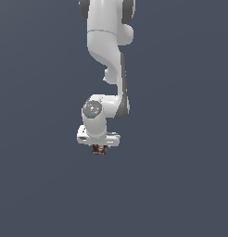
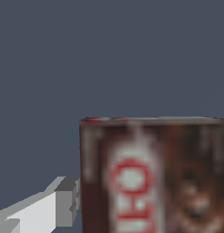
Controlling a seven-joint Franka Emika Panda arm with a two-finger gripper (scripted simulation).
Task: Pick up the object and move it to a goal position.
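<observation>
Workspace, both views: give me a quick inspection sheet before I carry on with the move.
Surface: plain dark blue-grey ground, no markings seen.
Job's things: small box-shaped package, dark brown with red and whitish print, sits right under the gripper in the exterior view; no goal marker seen.
Clutter: nothing seen.
Gripper: gripper points down over the package; one finger sits right beside a side of the package in the wrist view, the other is out of frame, so contact and grip cannot be confirmed.
Cables: nothing seen.
Surroundings: only the white arm; nothing else seen.
</observation>
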